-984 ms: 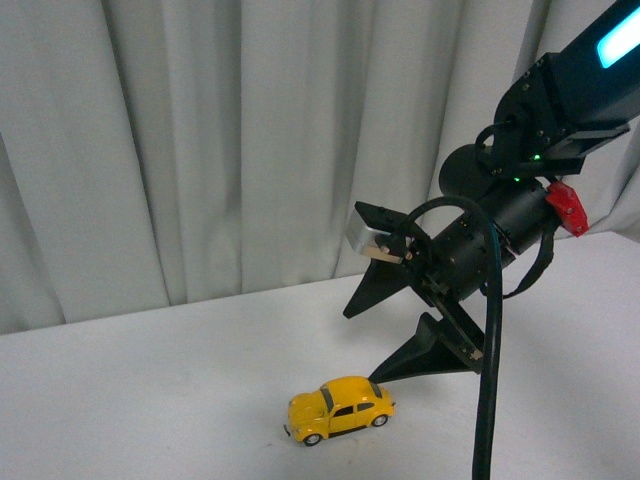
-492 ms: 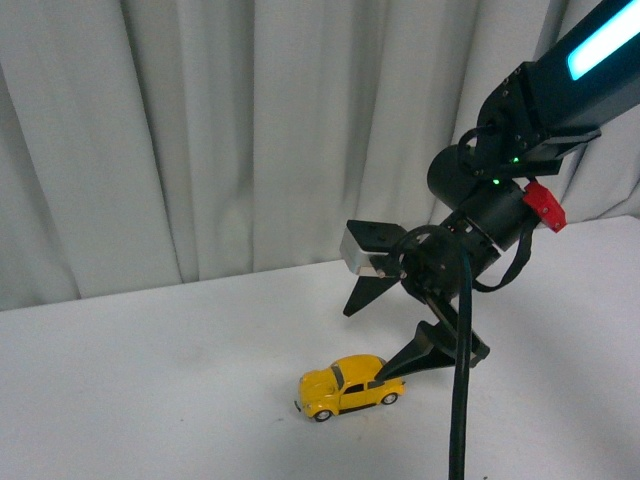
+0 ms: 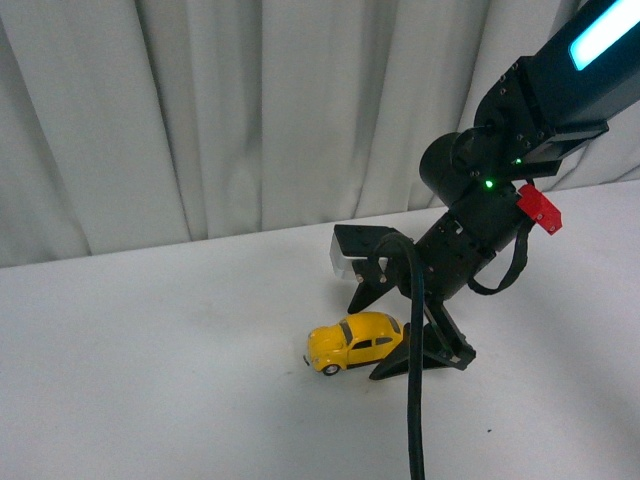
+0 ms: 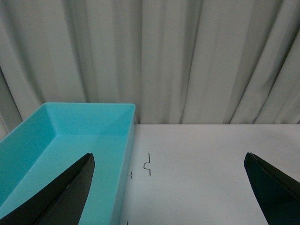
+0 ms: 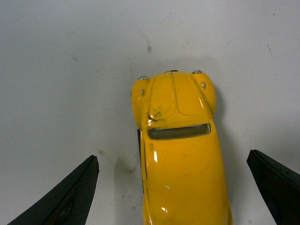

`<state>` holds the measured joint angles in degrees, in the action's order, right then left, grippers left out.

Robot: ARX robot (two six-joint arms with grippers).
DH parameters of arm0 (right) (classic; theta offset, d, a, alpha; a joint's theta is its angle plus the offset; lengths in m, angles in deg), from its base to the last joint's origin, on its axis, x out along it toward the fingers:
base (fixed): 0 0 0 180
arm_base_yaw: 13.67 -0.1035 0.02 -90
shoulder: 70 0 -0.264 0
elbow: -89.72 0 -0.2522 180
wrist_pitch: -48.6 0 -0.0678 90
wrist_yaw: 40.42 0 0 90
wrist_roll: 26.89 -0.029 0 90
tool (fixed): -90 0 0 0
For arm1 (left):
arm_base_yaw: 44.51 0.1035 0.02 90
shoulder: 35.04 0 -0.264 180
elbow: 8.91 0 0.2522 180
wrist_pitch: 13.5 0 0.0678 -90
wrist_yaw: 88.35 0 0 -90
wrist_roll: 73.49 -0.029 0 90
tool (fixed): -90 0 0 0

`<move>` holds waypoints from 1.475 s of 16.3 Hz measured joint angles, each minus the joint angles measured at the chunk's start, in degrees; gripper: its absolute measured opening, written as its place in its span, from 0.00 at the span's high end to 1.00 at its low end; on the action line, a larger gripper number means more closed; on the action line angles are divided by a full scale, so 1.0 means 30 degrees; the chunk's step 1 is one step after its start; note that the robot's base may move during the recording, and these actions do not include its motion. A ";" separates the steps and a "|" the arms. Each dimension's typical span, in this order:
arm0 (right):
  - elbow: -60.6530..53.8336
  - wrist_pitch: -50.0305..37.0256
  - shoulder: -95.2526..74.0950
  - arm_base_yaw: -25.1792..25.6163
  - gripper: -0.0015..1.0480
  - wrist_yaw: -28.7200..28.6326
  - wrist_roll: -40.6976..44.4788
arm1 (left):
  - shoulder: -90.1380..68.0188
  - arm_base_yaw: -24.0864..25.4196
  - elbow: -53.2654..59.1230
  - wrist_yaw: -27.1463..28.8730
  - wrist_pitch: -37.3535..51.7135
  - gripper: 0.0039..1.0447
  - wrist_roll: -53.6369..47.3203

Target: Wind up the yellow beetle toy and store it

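Right pincer (image 3: pixel 362 343) spread wide, tilted down; left pincer (image 4: pixel 168 157) spread.

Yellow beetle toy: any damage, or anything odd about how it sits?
Only minor wear: the yellow beetle toy has a dark scuff on its hood just ahead of the windshield, seen in the right wrist view. Otherwise it stands upright on its wheels on the white table, between the open fingers of the right gripper.

Black right arm (image 3: pixel 480 190), cyan light strip (image 3: pixel 600 35), 2 green LEDs (image 3: pixel 488 183), red tab (image 3: pixel 538 208), possibly a clip, black cable (image 3: pixel 414 400)
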<state>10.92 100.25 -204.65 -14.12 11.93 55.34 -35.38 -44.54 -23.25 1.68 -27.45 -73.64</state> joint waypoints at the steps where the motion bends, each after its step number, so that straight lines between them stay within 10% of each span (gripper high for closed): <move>1: 0.0226 0.0051 -0.0087 -0.0102 0.06 0.0146 0.0051 | 0.0000 0.0000 0.0000 0.0007 0.0000 0.06 0.0000; 5: 0.0226 0.0051 -0.0117 -0.0109 0.15 0.0219 0.0117 | 0.0000 0.0000 0.0000 0.0007 0.0000 0.06 0.0000; 11: 0.0160 0.0109 -0.0087 -0.0102 0.60 0.0321 0.0539 | 0.0000 0.0000 0.0000 0.0000 0.0000 0.06 0.0000; 17: -0.0495 -0.0051 0.0160 0.0568 0.60 0.0255 0.1304 | 0.0000 0.0000 0.0000 0.0007 0.0000 0.06 0.0000; 24: -0.4226 0.0219 0.1566 0.5275 0.60 -0.0444 0.4962 | 0.0000 0.0000 0.0000 0.0000 -0.0007 0.06 0.0000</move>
<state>-1.75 100.91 -199.95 1.70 10.60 70.23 -35.38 -44.54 -23.25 1.68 -27.47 -73.64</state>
